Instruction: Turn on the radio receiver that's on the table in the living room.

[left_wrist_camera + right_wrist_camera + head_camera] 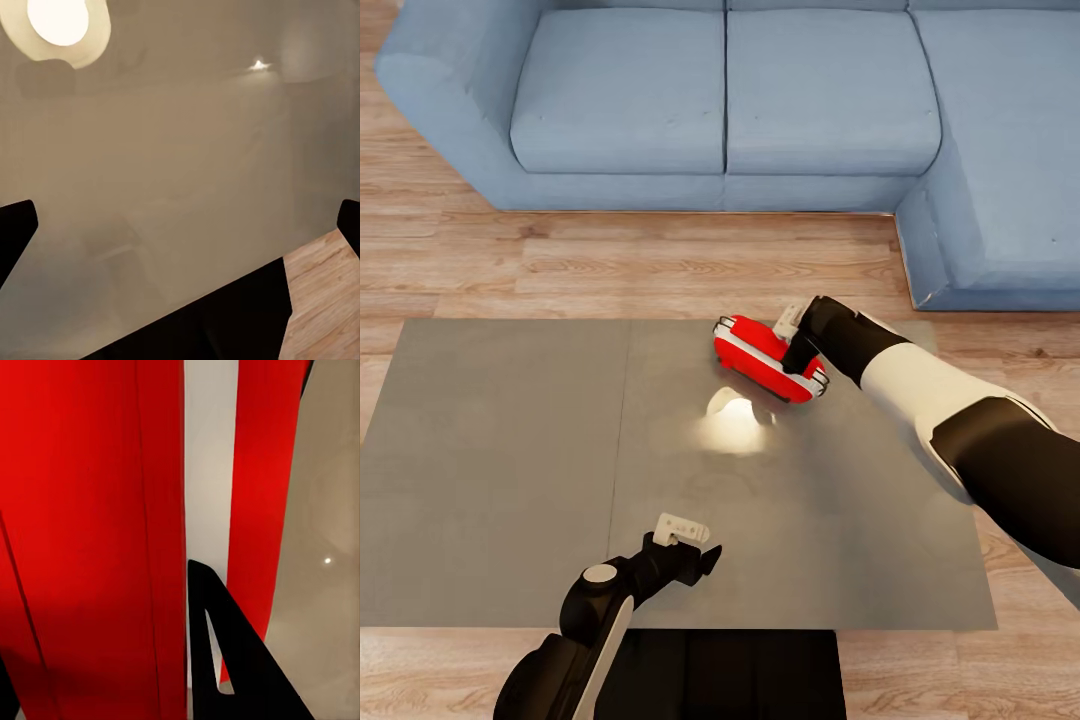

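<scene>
The red radio receiver (pixel 769 359) lay tilted on the grey surface (pixel 510 470) near its far edge, with the right hand (pixel 798 352) closed on it, while the left hand (pixel 695 550) hovered open and empty over the near edge.

A blue L-shaped sofa (pixel 760 100) stands on light wood plank floor (pixel 660 265).

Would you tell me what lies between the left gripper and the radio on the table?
In the head view, only bare grey table top with a bright lamp reflection separates the left gripper from the radio receiver.
</scene>
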Robot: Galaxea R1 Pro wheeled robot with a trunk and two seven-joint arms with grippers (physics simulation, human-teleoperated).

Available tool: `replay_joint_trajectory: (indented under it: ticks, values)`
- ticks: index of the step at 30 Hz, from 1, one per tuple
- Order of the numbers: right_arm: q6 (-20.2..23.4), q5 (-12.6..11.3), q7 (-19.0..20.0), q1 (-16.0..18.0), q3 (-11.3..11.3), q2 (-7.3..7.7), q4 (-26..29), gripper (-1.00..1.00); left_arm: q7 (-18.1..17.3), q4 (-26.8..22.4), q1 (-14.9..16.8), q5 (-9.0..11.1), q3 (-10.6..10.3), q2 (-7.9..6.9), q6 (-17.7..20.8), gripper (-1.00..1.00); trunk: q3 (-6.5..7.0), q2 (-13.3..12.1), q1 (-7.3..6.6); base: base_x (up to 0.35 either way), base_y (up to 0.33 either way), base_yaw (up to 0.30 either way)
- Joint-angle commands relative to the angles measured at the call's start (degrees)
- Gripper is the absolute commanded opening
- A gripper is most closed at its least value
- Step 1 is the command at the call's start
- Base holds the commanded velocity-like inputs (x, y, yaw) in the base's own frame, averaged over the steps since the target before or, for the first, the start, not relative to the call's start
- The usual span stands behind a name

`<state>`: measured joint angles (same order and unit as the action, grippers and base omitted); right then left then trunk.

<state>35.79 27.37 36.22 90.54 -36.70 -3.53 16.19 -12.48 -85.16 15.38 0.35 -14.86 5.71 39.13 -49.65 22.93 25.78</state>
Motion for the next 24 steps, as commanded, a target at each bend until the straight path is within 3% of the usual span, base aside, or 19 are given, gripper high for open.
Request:
replay_joint_trajectory:
  ticks: [1, 7, 9, 11, 12, 13, 18, 24]
  values:
    - [0.0, 0.1, 0.0, 0.0, -0.1, 0.04, 0.0, -1.00, 0.0, 0.0, 0.0, 0.0, 0.0, 0.00, 0.0, 1.00, 0.00, 0.0, 0.00, 0.000, 0.000, 0.000]
    - [-0.1, 0.1, 0.1, 0.0, -0.1, 0.31, 0.1, -1.00, 0.0, 0.0, 0.0, 0.0, 0.0, 0.00, 0.0, 1.00, 0.00, 0.0, 0.00, 0.000, 0.000, 0.000]
    - [-0.2, 0.2, 1.1, 0.0, -0.1, 0.85, 1.2, -1.00, 0.0, 0.0, 0.0, 0.0, 0.0, 0.00, 0.0, 1.00, 0.00, 0.0, 0.00, 0.000, 0.000, 0.000]
    - [0.1, 0.3, 4.7, 0.1, -0.2, 1.34, 5.4, -1.00, 0.0, 0.0, 0.0, 0.0, 0.0, 0.00, 0.0, 1.00, 0.00, 0.0, 0.00, 0.000, 0.000, 0.000]
    - [23.1, 0.7, 22.0, 0.1, 0.0, 16.38, 51.5, -1.00, 0.0, 0.0, 0.0, 0.0, 0.0, 0.00, 0.0, 1.00, 0.00, 0.0, 0.00, 0.000, 0.000, 0.000]
    - [24.2, 0.8, 22.4, 0.1, 0.0, 17.36, 54.3, -1.00, 0.0, 0.0, 0.0, 0.0, 0.0, 0.00, 0.0, 1.00, 0.00, 0.0, 0.00, 0.000, 0.000, 0.000]
    - [24.2, 0.8, 23.2, 0.1, 0.0, 18.53, 56.9, -1.00, 0.0, 0.0, 0.0, 0.0, 0.0, 0.00, 0.0, 1.00, 0.00, 0.0, 0.00, 0.000, 0.000, 0.000]
    - [24.2, 0.8, 23.4, 0.1, 0.2, 18.66, 57.1, -1.00, 0.0, 0.0, 0.0, 0.0, 0.0, 0.00, 0.0, 1.00, 0.00, 0.0, 0.00, 0.000, 0.000, 0.000]
